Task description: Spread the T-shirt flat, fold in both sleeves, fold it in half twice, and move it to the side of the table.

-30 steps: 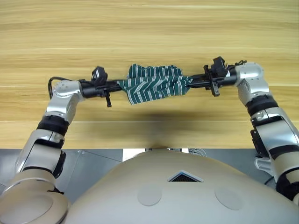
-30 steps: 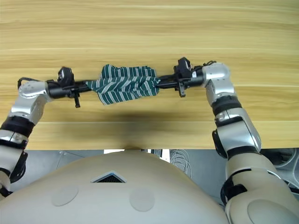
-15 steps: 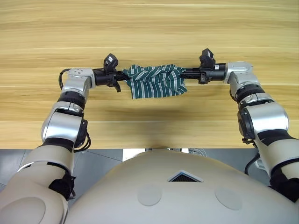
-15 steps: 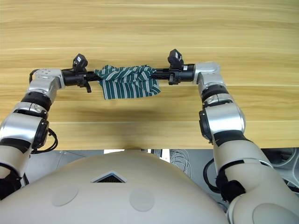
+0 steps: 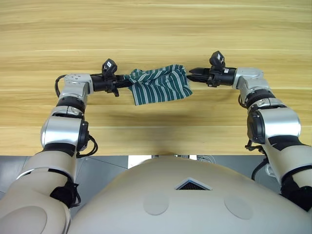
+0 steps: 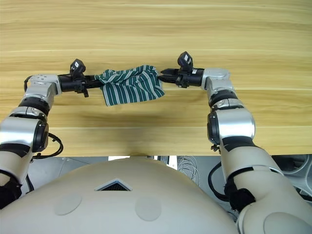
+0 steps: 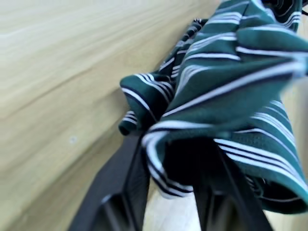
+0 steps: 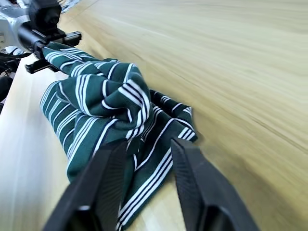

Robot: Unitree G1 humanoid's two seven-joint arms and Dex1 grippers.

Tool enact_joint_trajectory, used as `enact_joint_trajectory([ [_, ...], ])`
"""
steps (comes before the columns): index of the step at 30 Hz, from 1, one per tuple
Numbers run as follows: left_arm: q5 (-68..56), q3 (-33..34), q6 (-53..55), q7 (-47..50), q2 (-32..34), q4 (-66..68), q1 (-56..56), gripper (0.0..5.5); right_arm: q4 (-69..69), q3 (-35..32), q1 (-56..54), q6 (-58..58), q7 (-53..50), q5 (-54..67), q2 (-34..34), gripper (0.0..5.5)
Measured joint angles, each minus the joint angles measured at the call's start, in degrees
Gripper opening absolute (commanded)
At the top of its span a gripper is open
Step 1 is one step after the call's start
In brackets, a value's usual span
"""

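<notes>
The green, white-striped T-shirt (image 5: 160, 87) is seen bunched into a crumpled wad, nowhere near flat, and it is strung out in the gap between the two arms over the middle of the wooden table (image 5: 156, 29). Its left end is clamped in the left gripper (image 5: 126, 83): in the left wrist view, folds of striped cloth are pinched tight between the dark jaws and spill out past them. From that grip the fabric is draped across and sags on the side nearer the robot, and a soft shadow is cast on the wood below it.

On the other side, the right gripper (image 5: 191, 74) is held level, just at the shirt's right edge, and it is pointed straight at the cloth. Its jaws are parted, and nothing is squeezed by them. In the right wrist view, the nearest fold of the shirt is framed in the gap between the two spread jaws, but whether the cloth is touched by them cannot be told. Both arms are stretched out sideways toward each other, at much the same distance from the robot.
</notes>
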Motion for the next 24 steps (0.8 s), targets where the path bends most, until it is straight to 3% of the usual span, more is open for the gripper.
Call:
enact_joint_trajectory([
  [9,-0.50,5.59,3.19,2.92,-4.84,0.08,1.09,3.25,-1.53,-5.80,0.01,-3.65,-2.32,0.57,3.43,4.03],
  [16,-5.37,13.81,5.97,5.51,-5.37,-1.33,4.94,4.31,-4.95,-8.80,2.52,-10.68,-5.07,2.13,5.49,5.22],
  [20,-9.48,19.54,6.03,7.85,-3.86,-4.56,6.64,5.07,-7.47,-9.76,3.15,-16.73,-9.87,2.23,5.79,5.31],
  [24,-11.00,23.07,1.65,11.44,-2.97,-8.28,9.56,5.22,-16.05,-8.76,9.37,-23.33,-2.92,4.49,7.37,5.31],
])
